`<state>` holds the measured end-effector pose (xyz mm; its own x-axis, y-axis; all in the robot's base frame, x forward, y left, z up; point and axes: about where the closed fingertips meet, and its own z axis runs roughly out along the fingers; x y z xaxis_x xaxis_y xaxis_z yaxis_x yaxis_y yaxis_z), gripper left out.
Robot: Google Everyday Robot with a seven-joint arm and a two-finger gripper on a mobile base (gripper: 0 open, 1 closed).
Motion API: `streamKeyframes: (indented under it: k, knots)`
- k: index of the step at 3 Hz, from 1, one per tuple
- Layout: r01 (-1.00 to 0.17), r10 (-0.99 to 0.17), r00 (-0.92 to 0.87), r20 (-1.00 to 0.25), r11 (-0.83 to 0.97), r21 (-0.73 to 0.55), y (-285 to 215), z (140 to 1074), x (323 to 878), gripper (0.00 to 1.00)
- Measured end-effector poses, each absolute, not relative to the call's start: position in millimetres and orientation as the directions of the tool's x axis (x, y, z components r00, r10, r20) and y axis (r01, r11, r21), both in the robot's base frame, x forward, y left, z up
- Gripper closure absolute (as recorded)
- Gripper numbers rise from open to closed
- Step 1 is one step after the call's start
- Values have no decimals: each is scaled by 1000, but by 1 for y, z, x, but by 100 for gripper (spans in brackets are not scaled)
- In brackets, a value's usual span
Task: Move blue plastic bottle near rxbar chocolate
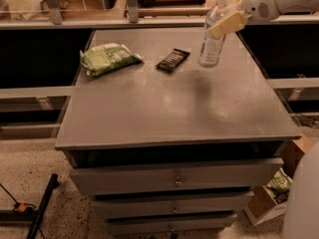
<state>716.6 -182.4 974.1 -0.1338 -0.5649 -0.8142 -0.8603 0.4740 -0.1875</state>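
The blue plastic bottle (213, 36), clear with a white cap and pale label, hangs tilted just above the grey cabinet top (174, 103) at the back right. My gripper (225, 23) comes in from the upper right and is shut on the bottle's upper part, its pale fingers (228, 24) across the bottle. The rxbar chocolate (173, 59), a small flat black bar, lies on the top a short way to the left of the bottle. The two are apart.
A green snack bag (105, 58) lies at the back left of the top. Drawers sit below the front edge. A cardboard box (271, 195) with green packets stands on the floor at the right. A rail and shelving run behind the cabinet.
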Motion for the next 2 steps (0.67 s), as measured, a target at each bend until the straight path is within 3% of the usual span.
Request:
streamKeyframes:
  k: [1,2]
  knots:
    - [-871,-567,-117,-815,453,-191,-162,967,729,83]
    - [-875,-558,-109,-823,446,-187,-147,958,740,59]
